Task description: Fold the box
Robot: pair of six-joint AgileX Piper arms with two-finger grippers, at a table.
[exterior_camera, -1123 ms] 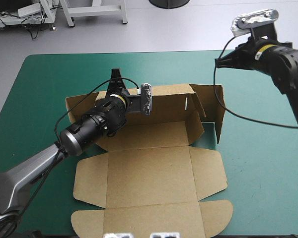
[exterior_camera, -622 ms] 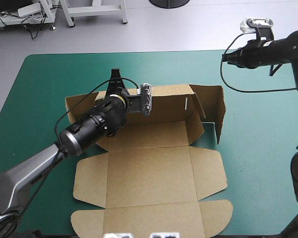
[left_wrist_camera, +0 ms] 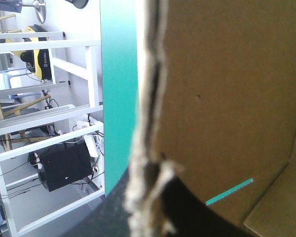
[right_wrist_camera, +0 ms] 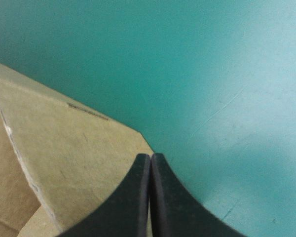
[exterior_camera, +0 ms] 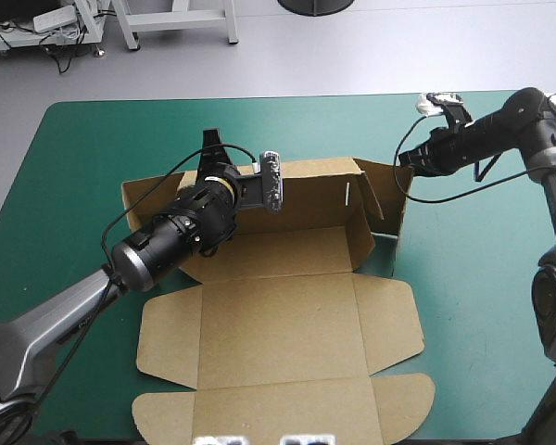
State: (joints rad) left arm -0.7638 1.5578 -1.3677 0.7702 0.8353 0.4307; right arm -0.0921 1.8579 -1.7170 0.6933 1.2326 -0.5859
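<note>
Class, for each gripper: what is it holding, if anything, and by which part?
The left gripper holds the box, shut on the top edge of its raised far wall. The right gripper is shut and holds nothing.

The teal-green worktop (exterior_camera: 83, 176) fills most of the high view, its far corners rounded. Directly on it lies one thing, the brown box (exterior_camera: 278, 324), near the middle. The box's near panels and flaps lie flat on the worktop. Its far wall stands upright, and the right-end flaps are raised too. The left-end flap looks raised, though it is partly hidden.
</note>
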